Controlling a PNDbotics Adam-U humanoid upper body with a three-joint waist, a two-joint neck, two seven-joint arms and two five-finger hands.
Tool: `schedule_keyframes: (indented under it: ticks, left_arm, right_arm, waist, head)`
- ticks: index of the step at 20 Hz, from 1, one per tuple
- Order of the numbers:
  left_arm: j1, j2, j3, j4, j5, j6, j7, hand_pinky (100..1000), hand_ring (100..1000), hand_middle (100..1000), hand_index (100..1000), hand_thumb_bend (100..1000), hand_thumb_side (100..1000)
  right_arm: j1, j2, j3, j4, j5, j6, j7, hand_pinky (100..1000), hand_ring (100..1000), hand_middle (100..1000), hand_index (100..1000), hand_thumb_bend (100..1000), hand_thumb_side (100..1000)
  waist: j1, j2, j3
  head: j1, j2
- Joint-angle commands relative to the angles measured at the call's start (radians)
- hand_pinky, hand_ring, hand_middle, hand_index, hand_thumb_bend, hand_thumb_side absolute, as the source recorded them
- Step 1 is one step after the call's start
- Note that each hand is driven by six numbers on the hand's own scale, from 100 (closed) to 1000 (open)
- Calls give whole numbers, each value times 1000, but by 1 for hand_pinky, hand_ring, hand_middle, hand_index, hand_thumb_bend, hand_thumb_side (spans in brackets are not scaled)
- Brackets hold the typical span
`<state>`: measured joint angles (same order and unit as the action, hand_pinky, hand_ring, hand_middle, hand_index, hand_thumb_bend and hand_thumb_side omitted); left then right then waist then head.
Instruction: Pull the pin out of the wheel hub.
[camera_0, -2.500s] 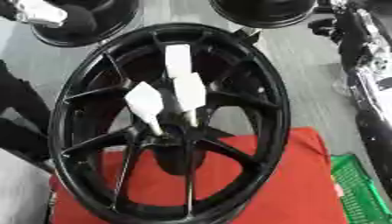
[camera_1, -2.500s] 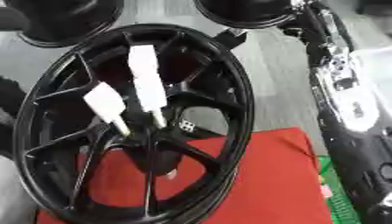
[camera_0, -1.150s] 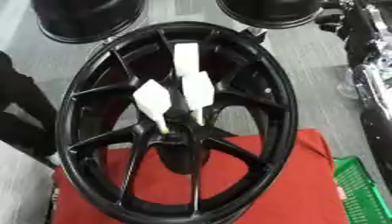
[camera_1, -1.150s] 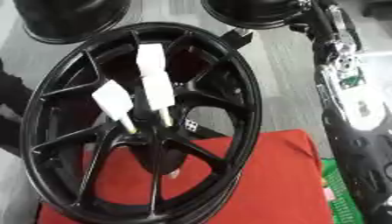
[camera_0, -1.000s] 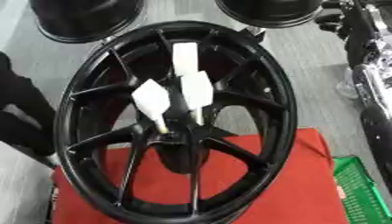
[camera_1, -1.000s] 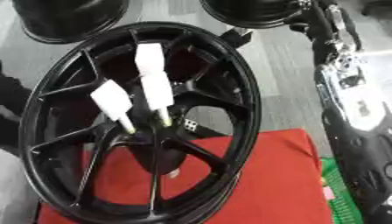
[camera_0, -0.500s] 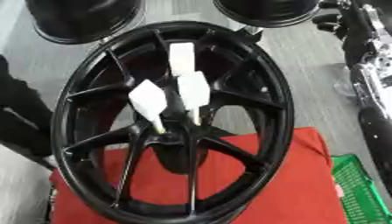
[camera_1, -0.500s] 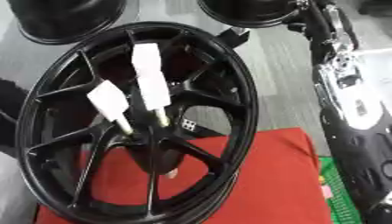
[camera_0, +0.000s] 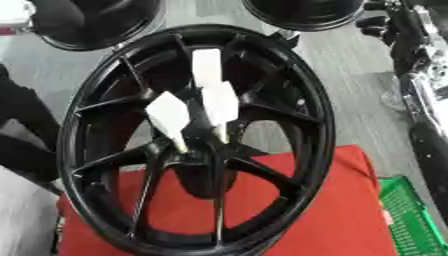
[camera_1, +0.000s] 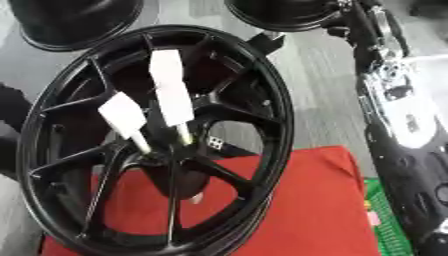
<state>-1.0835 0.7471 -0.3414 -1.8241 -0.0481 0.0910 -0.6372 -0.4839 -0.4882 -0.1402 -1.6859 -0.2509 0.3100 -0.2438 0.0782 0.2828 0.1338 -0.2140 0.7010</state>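
The robot's long, glossy black right arm (camera_1: 407, 170) has a broad lower casing marked with shallow round recesses. A silver-white metal section (camera_1: 404, 107) runs along its middle, bright with reflections and set with small dark fittings. The narrower black upper links (camera_1: 363, 22) carry knobbly joint housings. A black limb shape (camera_0: 22, 125) shows on the other side, its detail unclear.

We are looking down on a wheel (camera_0: 289, 100) lying partly on a cloth (camera_0: 332, 210) at the near side. Three pins (camera_0: 171, 117) are standing in the hub (camera_0: 206, 155) at its middle. Two more rims (camera_0: 87, 25) are sitting behind it; a basket (camera_0: 411, 215) is lying to the right, with the right arm (camera_1: 394, 115) above it.
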Motion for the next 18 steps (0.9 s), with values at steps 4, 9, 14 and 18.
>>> schedule_keyframes:
  ticks: [4,9,14,18]
  left_arm:
    - [-34,11,-8,6,-6,-7,-153,814,840,819,825,595,417]
    - [-46,9,-20,12,-15,-8,-206,826,851,824,823,598,455]
    - [-57,23,-102,85,-45,1,-263,822,829,783,826,633,517]
    - [-55,24,-133,110,-59,-11,-269,818,830,783,828,633,532]
  right_arm:
    - [-14,-22,0,-9,4,-1,3,765,628,682,721,100,673]
    - [-13,-22,0,-10,4,0,3,765,628,681,721,100,673]
    - [-15,-23,1,-8,2,2,5,765,627,681,720,100,674]
    - [-15,-24,2,-8,1,2,5,765,627,681,720,100,675]
  waist:
    - [-1,-23,0]
    - [0,-24,0]
    - [5,-24,-4]
    - [5,-24,-3]
  head:
    - [-10,-13]
    - [-10,-17]
    - [-2,-14]
    - [4,-12]
